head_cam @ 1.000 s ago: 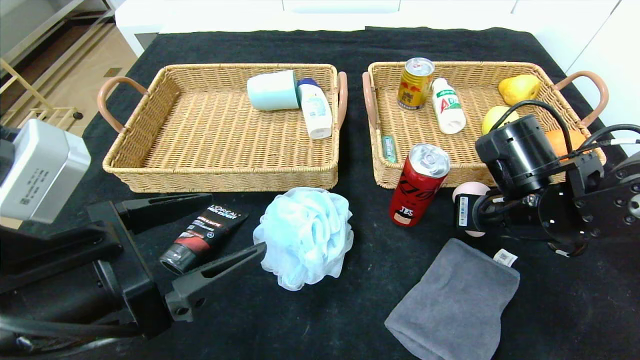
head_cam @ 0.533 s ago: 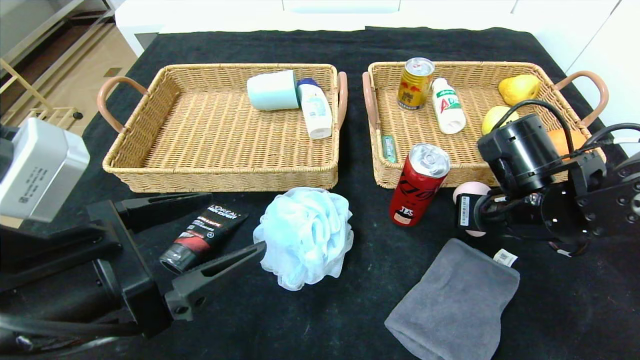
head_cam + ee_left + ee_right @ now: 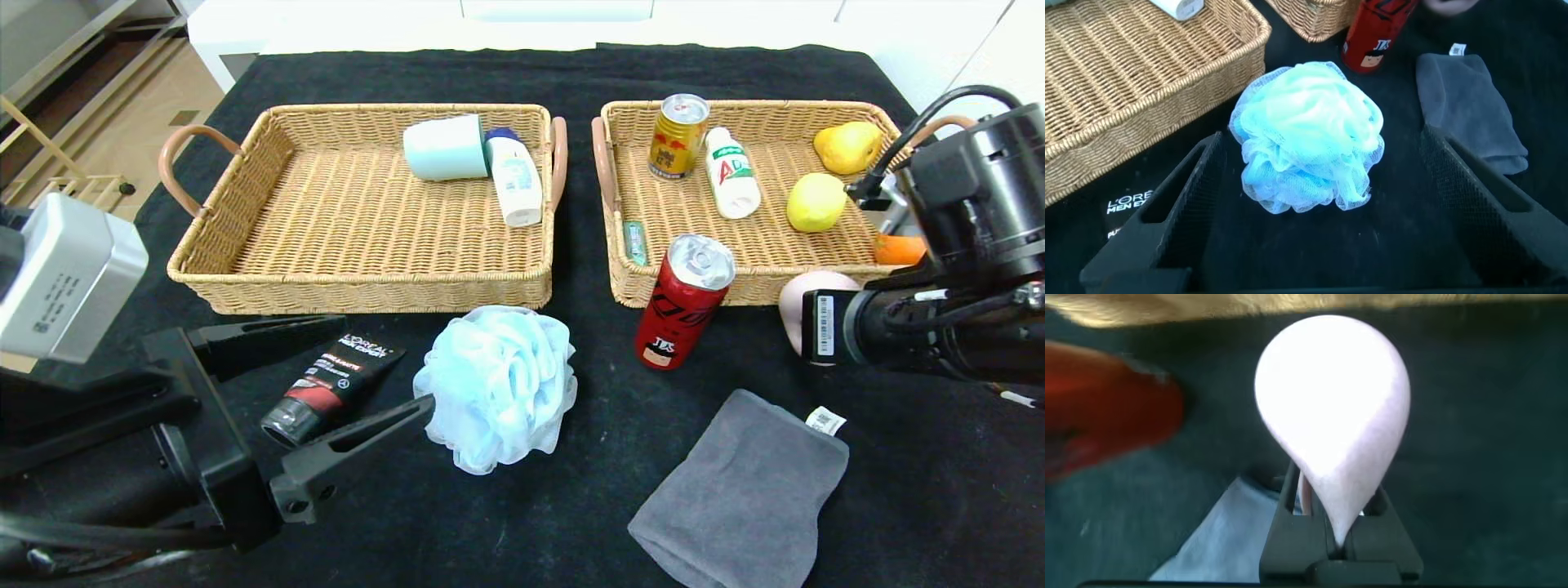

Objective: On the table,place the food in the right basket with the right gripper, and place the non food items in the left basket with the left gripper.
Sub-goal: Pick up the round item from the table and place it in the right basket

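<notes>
My right gripper (image 3: 819,325) is shut on a pink teardrop-shaped item (image 3: 802,292) and holds it above the table, just in front of the right basket (image 3: 755,287). In the right wrist view the item (image 3: 1331,408) sticks out from the closed fingers (image 3: 1290,527). My left gripper (image 3: 384,363) is open and low at the front left, with a light-blue bath pouf (image 3: 498,388) just beyond its fingertips and a black L'Oreal tube (image 3: 335,384) beside its left finger. In the left wrist view the pouf (image 3: 1306,135) lies between the open fingers. The left basket (image 3: 359,282) stands behind them.
A red can (image 3: 682,302) stands before the right basket, and a grey cloth (image 3: 743,490) lies at the front. The right basket holds a gold can (image 3: 678,135), a white bottle (image 3: 731,171), a pear (image 3: 847,145), a yellow fruit (image 3: 815,202) and an orange (image 3: 898,249). The left basket holds a pale cup (image 3: 445,147) and a bottle (image 3: 514,175).
My right gripper has risen and moved to the right with the pink item, lifting it off the table. The left arm has not moved.
</notes>
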